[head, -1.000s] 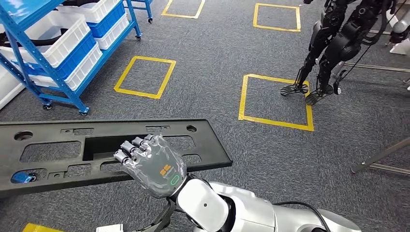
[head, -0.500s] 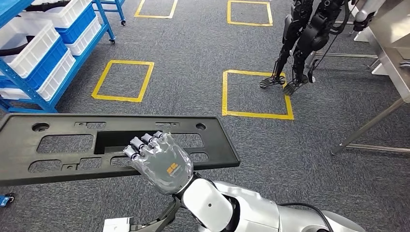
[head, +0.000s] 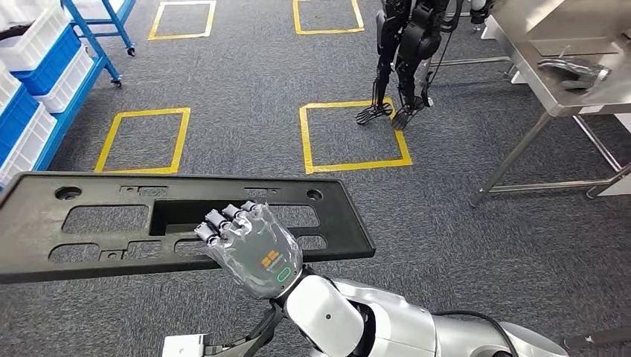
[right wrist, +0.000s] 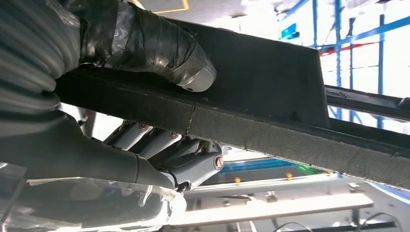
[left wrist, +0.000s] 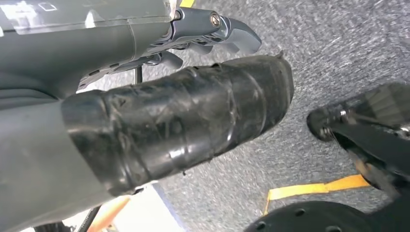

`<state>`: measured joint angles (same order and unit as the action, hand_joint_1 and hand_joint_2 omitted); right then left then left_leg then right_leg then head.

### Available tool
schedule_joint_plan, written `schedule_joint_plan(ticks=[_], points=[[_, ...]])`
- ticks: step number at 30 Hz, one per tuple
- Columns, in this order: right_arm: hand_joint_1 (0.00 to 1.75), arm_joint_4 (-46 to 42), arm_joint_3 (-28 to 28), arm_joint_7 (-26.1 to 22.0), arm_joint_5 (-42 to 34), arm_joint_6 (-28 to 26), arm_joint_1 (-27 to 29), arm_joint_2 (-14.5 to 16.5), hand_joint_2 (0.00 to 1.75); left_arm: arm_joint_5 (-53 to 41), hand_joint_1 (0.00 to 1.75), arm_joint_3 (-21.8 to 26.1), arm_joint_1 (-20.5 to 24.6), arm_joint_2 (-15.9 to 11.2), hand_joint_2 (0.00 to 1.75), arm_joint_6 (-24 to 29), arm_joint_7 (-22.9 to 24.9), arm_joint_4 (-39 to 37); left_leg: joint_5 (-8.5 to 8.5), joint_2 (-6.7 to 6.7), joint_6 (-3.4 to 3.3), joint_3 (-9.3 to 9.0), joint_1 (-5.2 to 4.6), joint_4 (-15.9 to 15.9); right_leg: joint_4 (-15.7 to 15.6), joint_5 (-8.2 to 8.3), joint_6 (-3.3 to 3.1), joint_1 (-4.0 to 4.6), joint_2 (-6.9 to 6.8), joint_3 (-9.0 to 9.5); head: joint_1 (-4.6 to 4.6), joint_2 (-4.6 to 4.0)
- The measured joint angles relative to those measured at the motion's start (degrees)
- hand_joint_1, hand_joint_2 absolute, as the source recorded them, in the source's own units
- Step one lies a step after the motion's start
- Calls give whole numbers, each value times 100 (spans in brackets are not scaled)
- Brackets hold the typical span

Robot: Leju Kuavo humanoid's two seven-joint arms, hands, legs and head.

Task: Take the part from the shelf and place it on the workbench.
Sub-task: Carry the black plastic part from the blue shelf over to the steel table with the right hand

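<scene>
The view has swung since a second ago: the blue shelf (head: pixel 45 82) slides off at ten o'clock and the steel table (head: pixel 565 67) appears at two o'clock. The right hand (head: pixel 249 249) fingers (right wrist: pixel 193 166) clamp the long black plastic panel (head: pixel 89 223); left hand (left wrist: pixel 159 121) grip cannot be told.
</scene>
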<state>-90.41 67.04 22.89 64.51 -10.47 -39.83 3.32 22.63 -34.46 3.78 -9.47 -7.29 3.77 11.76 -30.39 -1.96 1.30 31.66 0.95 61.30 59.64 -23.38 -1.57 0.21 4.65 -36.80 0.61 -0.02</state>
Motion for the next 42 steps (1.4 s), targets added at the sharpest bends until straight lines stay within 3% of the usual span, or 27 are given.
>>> schedule_joint_plan(ticks=[2,4,5,7,8,10,11,12,14,16,17,18,20,22,24,26,27,28,30,32,33,34,36,37,38,40,42], points=[[175,-18,-3,0,-14,2,-5,-3,175,7,0,-11,11,-2,0,6,15,0,45,-96,-45,-78,-15,-215,25,52,73,-1,86,-67,-6,0],[175,-29,-4,-6,-25,3,-7,-14,175,16,0,-23,27,0,0,9,26,0,116,-5,-114,-44,-28,-217,14,111,141,-1,148,-102,-14,0],[175,-32,-6,-8,-30,3,-8,-22,175,19,0,-28,37,2,0,10,30,0,154,51,-151,-30,-24,-227,31,87,164,4,103,-121,-10,0],[175,-39,-10,-10,-43,8,-10,-43,175,30,0,-36,32,5,0,11,35,0,244,172,-238,35,-21,-255,322,-210,207,22,-139,-238,-43,0],[175,-44,-13,-10,-49,11,-11,-50,175,36,0,-38,27,4,0,13,36,0,282,232,-274,80,-35,-256,627,-466,224,22,-288,-340,-59,0],[175,-49,-14,-12,-66,17,-8,-63,175,51,0,-47,13,0,0,16,36,0,357,357,-315,199,-59,-253,1372,-928,252,10,-411,-558,-86,0],[175,-50,-14,-12,-73,21,-7,-70,175,55,0,-54,11,-2,0,17,36,0,394,421,-319,257,-66,-251,1601,-1022,257,4,-422,-586,-88,0],[175,-50,-14,-11,-80,25,-6,-80,175,58,0,-62,12,-4,0,16,36,0,429,487,-318,311,-72,-249,1645,-1010,255,1,-428,-517,-89,0],[175,-51,-14,-12,-85,36,-7,-98,175,58,0,-74,16,-3,0,14,34,0,491,600,-307,392,-81,-247,1110,-756,225,13,-492,-49,-87,0],[175,-65,-15,-13,-86,46,-15,-106,175,58,0,-83,20,-1,0,11,28,0,546,700,-274,427,-88,-244,254,-624,167,74,-727,549,-85,0],[175,-76,-16,-14,-86,50,-21,-107,175,58,0,-87,20,-1,0,10,26,0,575,751,-245,424,-89,-250,-27,-611,136,109,-822,725,-84,0],[175,-86,-17,-15,-86,52,-28,-107,175,58,0,-91,20,-1,0,10,23,0,608,804,-214,418,-88,-261,-178,-624,109,137,-869,798,-90,0],[175,-97,-20,-16,-86,55,-36,-109,175,58,0,-98,27,1,0,10,21,0,676,900,-149,401,-85,-303,-243,-536,43,143,-777,763,-96,0],[175,-101,-22,-16,-86,57,-46,-111,175,58,0,-102,31,3,0,9,20,0,543,736,-76,450,-68,-217,-315,-403,-34,109,-667,703,-95,0],[175,-107,-22,-16,-86,62,-56,-110,175,58,0,-107,23,0,0,9,15,0,64,401,-20,608,-45,260,-353,-257,-95,84,-552,586,-78,0],[175,-111,-20,-16,-86,67,-54,-110,175,57,0,-112,11,-2,0,11,7,0,-388,253,8,786,-39,968,-334,-131,-119,86,-411,409,-64,0],[175,-111,-19,-16,-86,69,-51,-111,175,57,0,-114,8,-2,0,12,1,0,-451,239,18,806,-36,1190,-312,-73,-117,87,-335,315,-64,0],[175,-111,-18,-16,-86,70,-49,-111,175,56,0,-115,7,-2,0,13,-4,0,-400,233,23,746,-31,1236,-281,-18,-109,86,-260,217,-63,0],[175,-111,-18,-16,-86,70,-49,-111,175,56,0,-116,12,-3,0,13,-14,0,-113,176,13,343,-16,739,-202,73,-76,75,-113,31,-62,0],[175,-115,-18,-16,-84,70,-49,-111,175,57,0,-117,25,-3,0,13,-22,1,-39,-59,-27,-139,0,-10,-127,154,-19,62,9,-119,-64,0],[175,-118,-18,-15,-80,71,-49,-111,175,58,0,-119,28,-2,0,12,-26,1,-62,-156,-52,-273,-3,-245,-103,196,14,57,58,-164,-66,0],[175,-121,-19,-15,-77,72,-49,-111,175,60,0,-121,34,-2,0,11,-29,1,-102,-211,-80,-321,-15,-345,-96,243,50,50,105,-194,-67,1],[175,-124,-21,-14,-69,73,-45,-115,175,63,0,-126,45,4,0,7,-32,0,-32,-115,-143,-290,-30,-371,-110,336,121,43,202,-223,-66,1],[175,-125,-22,-14,-66,73,-43,-119,175,65,0,-128,54,5,0,5,-32,0,18,-42,-182,-262,-23,-382,-89,306,149,49,165,-253,-65,1],[175,-127,-23,-13,-63,73,-39,-124,175,67,0,-129,57,6,0,4,-33,0,78,36,-232,-217,-14,-401,16,165,172,57,52,-306,-78,0],[175,-132,-26,-12,-57,72,-34,-132,175,71,0,-130,47,1,0,4,-33,0,203,188,-303,-88,-18,-419,554,-384,208,46,-269,-484,-106,0],[175,-133,-25,-13,-51,72,-26,-138,175,73,0,-130,26,0,0,4,-34,0,315,336,-325,69,-31,-416,1295,-841,249,3,-405,-650,-125,0]])
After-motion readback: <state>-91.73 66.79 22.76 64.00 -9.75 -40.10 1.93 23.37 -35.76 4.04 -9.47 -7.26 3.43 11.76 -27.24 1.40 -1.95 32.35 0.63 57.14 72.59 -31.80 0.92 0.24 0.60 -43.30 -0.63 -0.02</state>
